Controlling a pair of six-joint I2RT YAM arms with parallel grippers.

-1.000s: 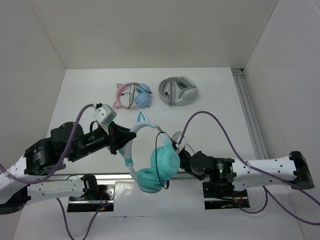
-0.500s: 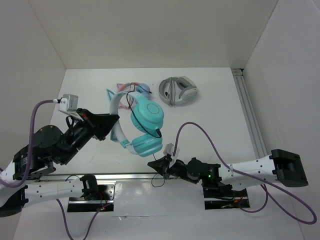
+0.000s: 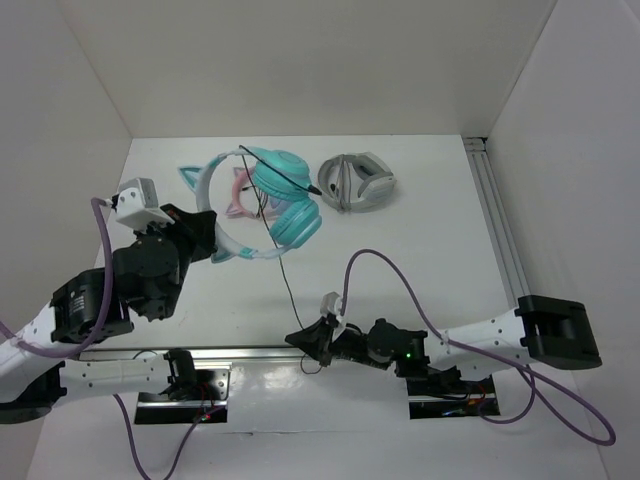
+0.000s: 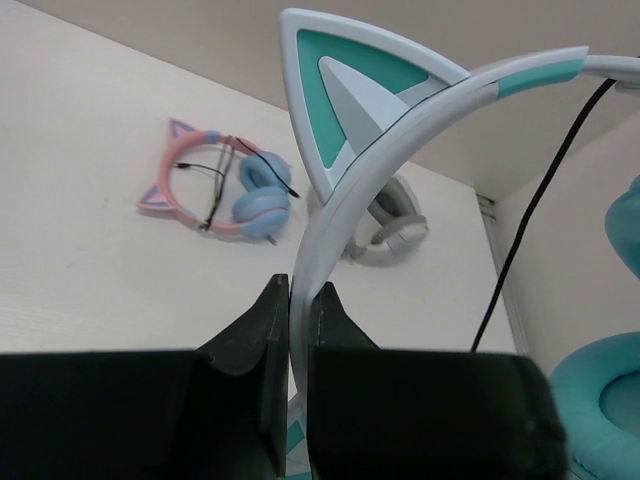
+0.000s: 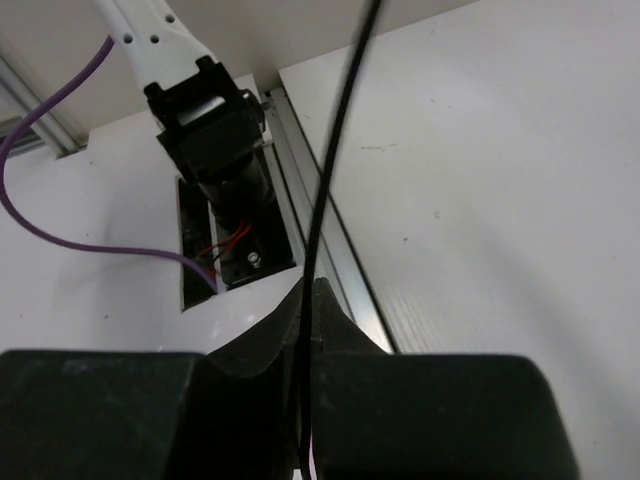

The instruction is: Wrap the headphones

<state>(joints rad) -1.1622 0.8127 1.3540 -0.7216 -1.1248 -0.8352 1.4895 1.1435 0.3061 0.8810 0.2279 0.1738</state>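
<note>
The teal cat-ear headphones (image 3: 283, 190) hang in the air over the back left of the table, held by their pale headband (image 4: 400, 140). My left gripper (image 3: 208, 240) is shut on that headband; in the left wrist view (image 4: 299, 300) a teal cat ear (image 4: 350, 90) stands just above the jaws. The thin black cable (image 3: 283, 275) runs taut from the ear cups down to my right gripper (image 3: 303, 341), which is shut on it near the table's front edge. In the right wrist view the cable (image 5: 335, 150) passes between the closed fingers (image 5: 309, 295).
Pink-and-blue cat-ear headphones (image 3: 240, 200) lie on the table partly behind the teal pair, also seen in the left wrist view (image 4: 215, 190). Grey-and-white headphones (image 3: 356, 182) lie at the back centre. A metal rail (image 3: 500, 230) runs along the right side.
My left gripper has carried the headphones back and to the left, turning them. My right gripper has moved down and toward the front edge, and slightly left, and the cable is now stretched out longer.
</note>
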